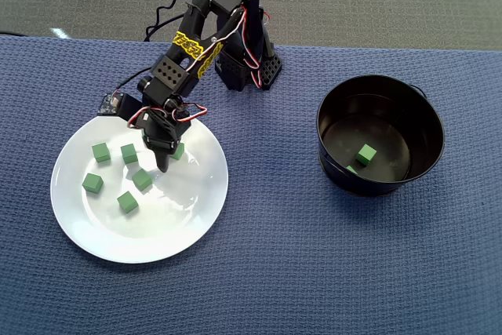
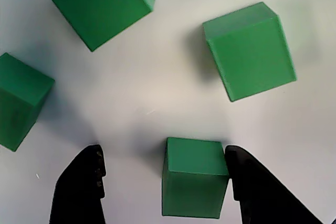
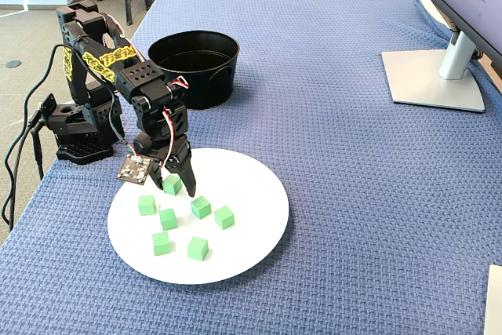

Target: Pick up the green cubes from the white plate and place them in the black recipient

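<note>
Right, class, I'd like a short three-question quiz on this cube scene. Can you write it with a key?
1. True or false: the gripper is shut and hangs over the pot.
2. In the fixed view, how many cubes lie on the plate? A) 4 B) 7 C) 10
3. Fill in: in the overhead view the pot stands to the ___ of the plate.

Key
1. False: it is open, low over the plate, with one cube between its fingers.
2. B
3. right
</note>
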`<state>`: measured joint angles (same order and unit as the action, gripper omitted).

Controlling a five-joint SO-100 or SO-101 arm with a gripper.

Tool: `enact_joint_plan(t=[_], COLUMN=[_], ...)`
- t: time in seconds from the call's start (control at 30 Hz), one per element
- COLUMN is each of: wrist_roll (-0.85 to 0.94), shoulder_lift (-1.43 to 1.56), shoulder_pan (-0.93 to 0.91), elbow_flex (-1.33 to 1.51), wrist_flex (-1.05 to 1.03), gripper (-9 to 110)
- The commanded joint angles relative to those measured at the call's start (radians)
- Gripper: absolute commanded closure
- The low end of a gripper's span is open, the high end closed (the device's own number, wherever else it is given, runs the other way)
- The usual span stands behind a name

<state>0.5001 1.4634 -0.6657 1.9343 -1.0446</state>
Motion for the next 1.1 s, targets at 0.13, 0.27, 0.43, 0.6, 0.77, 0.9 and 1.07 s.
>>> enact_joint_plan(t=[0.13,0.27,0.43,0.6,0.77,0.9,1.07], wrist_roll=[-0.061,-0.069,-0.063,-0.057,-0.095,-0.101,-0.172], shoulder_lift=[0.072,0.097,0.098,0.086,0.081,0.101,0.242], shoulder_pan=[0.063,0.084,0.083,0.080,0.066,0.064,0.150], elbow_flex=[-0.015,0.008,0.009,0.006,-0.003,-0.002,-0.028], wrist_flex=[-0.040,-0.041,-0.041,-0.031,-0.012,-0.023,-0.115], gripper=[80,80,80,91,102,102,102])
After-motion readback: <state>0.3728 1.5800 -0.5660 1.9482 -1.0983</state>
